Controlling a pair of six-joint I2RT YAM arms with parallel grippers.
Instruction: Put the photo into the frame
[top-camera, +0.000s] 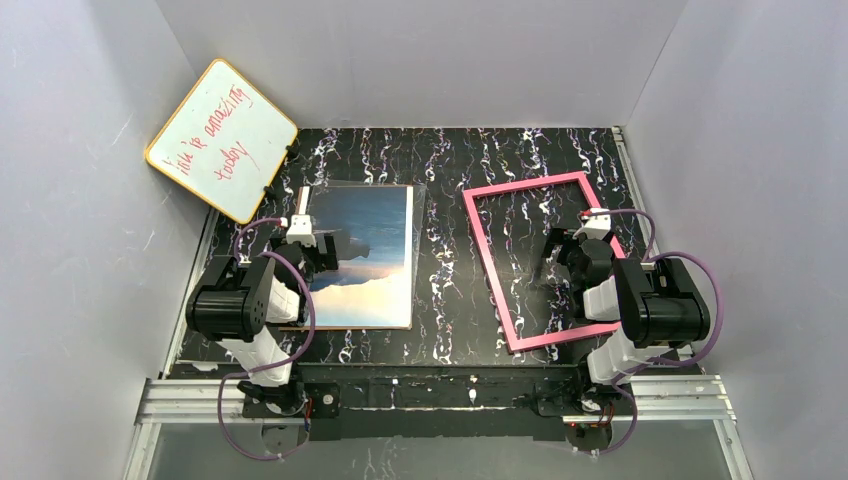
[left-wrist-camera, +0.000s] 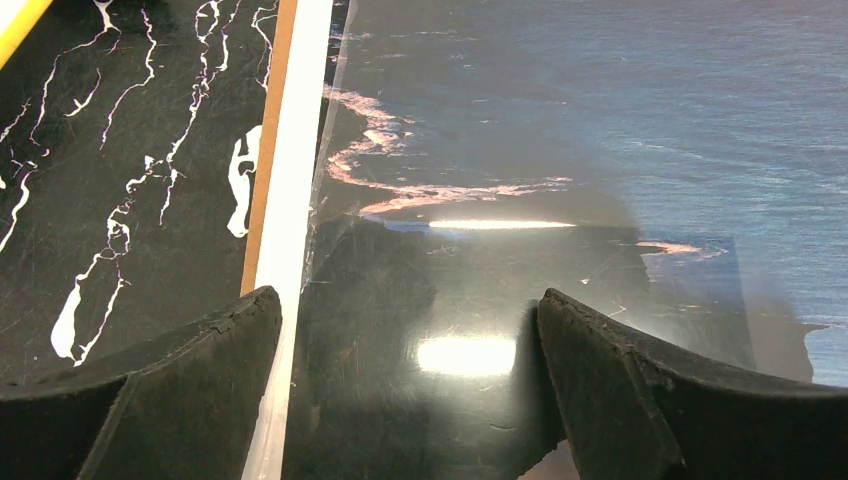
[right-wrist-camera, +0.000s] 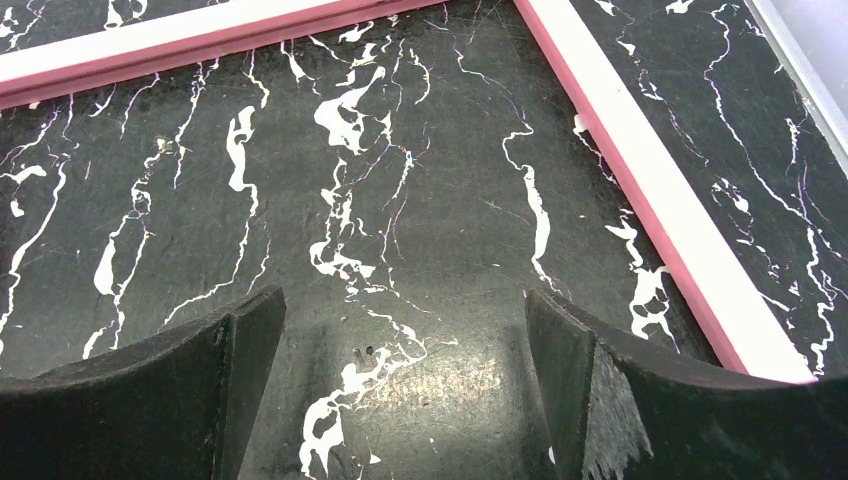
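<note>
Left gripper (left-wrist-camera: 410, 310) hangs wide open over the left edge of the photo (top-camera: 372, 250), which lies flat on the left side of the table (top-camera: 445, 290). Right gripper (right-wrist-camera: 405, 310), fingers spread too, sits low inside the frame (top-camera: 489, 262). The frame lies flat on the right, well apart from the photo.

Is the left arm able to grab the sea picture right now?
Probably yes. The left tool is open just above the photo at its left edge. Nothing blocks it, though a clear sheet seems to lie over the photo.
</note>
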